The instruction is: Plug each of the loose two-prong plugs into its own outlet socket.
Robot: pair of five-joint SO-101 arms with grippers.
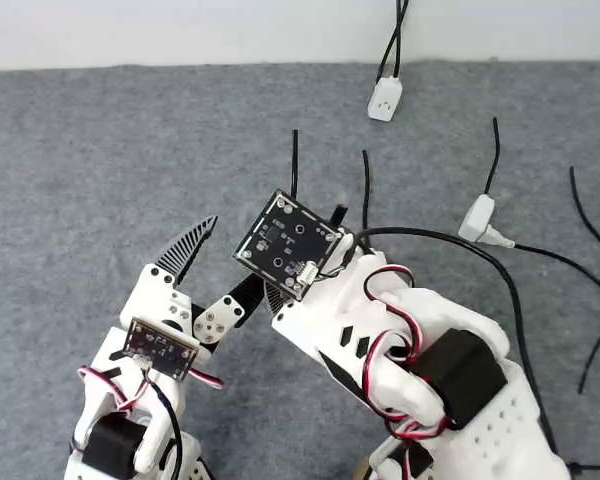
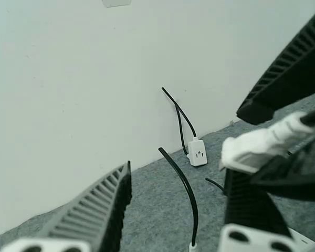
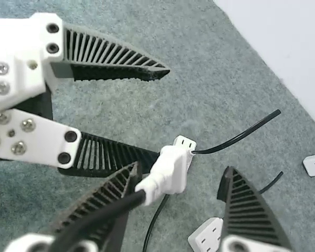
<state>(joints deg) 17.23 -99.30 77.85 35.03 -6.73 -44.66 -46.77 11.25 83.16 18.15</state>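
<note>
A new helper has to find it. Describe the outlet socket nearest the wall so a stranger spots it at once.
Look along the white wall behind the grey table. At its foot lies the outlet socket, a small white block. Only its black cord rises up the wall; a second socket lies farther out.

White black-corded two-prong plug [image 3: 168,170], tilted, in the air above small white socket [image 3: 184,143] with slots showing, second socket [image 1: 384,100] at 12 o'clock in high view, white, black-corded, slots bare
</note>
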